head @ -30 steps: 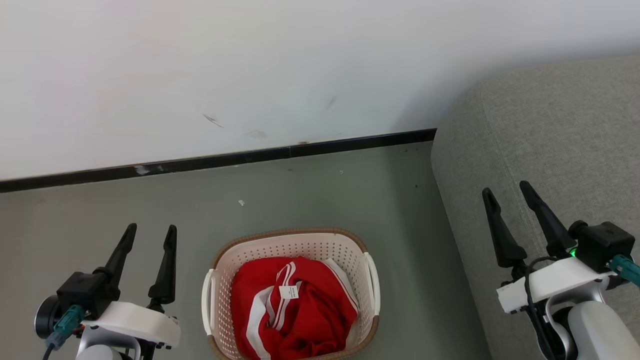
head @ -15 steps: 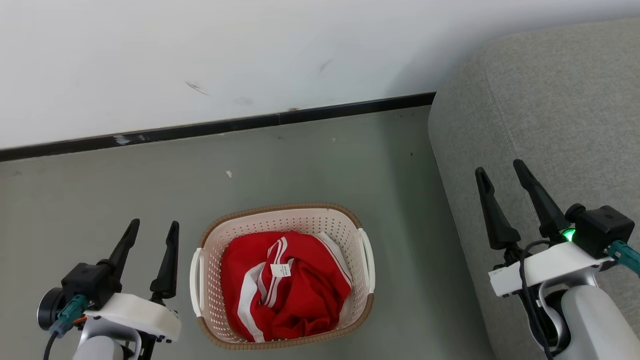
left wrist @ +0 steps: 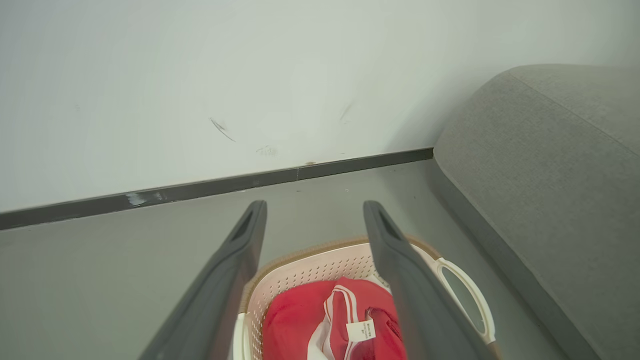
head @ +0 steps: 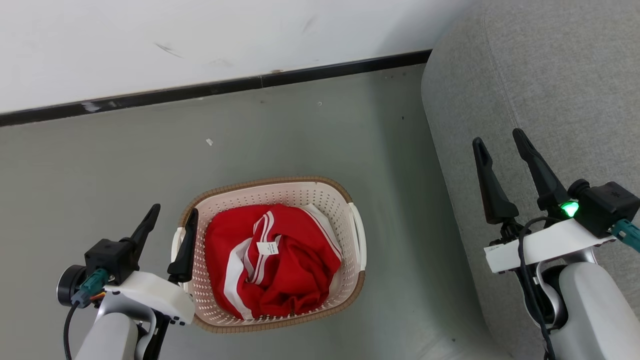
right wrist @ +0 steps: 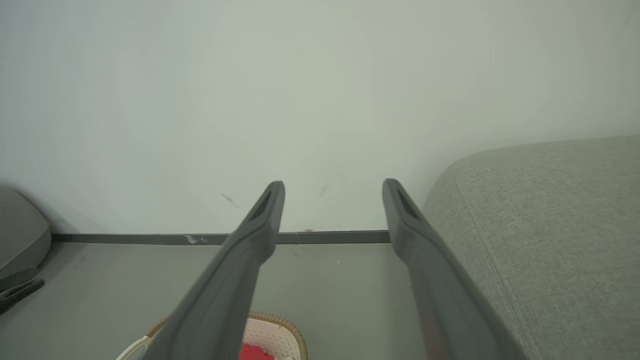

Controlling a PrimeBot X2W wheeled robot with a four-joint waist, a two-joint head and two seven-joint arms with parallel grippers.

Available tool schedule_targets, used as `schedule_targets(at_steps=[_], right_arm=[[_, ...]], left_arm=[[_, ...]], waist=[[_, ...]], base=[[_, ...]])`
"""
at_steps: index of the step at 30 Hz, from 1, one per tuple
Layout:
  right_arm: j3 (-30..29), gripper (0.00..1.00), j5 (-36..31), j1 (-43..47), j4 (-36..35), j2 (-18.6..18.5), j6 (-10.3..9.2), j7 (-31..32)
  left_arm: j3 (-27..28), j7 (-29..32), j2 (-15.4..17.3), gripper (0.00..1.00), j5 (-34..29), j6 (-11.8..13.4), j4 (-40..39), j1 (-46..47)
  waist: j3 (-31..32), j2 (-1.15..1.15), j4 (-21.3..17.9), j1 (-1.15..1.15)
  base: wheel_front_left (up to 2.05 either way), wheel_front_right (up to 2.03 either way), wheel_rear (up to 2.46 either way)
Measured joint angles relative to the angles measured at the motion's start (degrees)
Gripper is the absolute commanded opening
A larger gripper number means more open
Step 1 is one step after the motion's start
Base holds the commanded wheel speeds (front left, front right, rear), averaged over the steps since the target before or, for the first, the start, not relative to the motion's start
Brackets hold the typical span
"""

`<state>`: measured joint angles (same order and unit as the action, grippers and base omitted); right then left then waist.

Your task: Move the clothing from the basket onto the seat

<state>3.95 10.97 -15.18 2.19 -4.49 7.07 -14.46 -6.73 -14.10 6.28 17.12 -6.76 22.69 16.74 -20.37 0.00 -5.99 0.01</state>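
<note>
The red clothing [head: 280,272] with white stripes and a small white tag lies bunched in the cream basket [head: 320,192] on the floor; the left wrist view has the clothing [left wrist: 295,325] and the basket [left wrist: 310,267] below the fingers. My left gripper [head: 172,214] stands open at the basket's left rim, one fingertip over its handle, holding nothing. My right gripper [head: 496,137] is open and empty over the front edge of the grey seat [head: 550,75]. The seat [left wrist: 550,175] fills the right of the left wrist view, and the seat [right wrist: 550,225] shows at the right of the right wrist view.
A white wall [head: 200,35] with a black baseboard [head: 200,90] runs behind the basket. Grey floor [head: 100,165] spreads left of the basket and between it and the seat. A dark grey rounded object [right wrist: 20,235] sits at the far left of the right wrist view.
The head camera has tilted down, so wall, basket and seat sit higher in the picture. My left gripper has come right to the basket's left rim. The clothing lies as before.
</note>
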Motion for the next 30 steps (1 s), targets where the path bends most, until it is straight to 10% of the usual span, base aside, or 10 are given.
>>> schedule_targets(at_steps=[30], right_arm=[[2.15,1.00,-0.37,-7.76,-3.13,1.19,0.00,-0.15]], left_arm=[[-7.68,5.05,-1.42,1.00,0.93,-0.52,14.05,13.10]], waist=[[-13.12,0.00,-3.46,0.00]], base=[[0.00,0.00,0.00]])
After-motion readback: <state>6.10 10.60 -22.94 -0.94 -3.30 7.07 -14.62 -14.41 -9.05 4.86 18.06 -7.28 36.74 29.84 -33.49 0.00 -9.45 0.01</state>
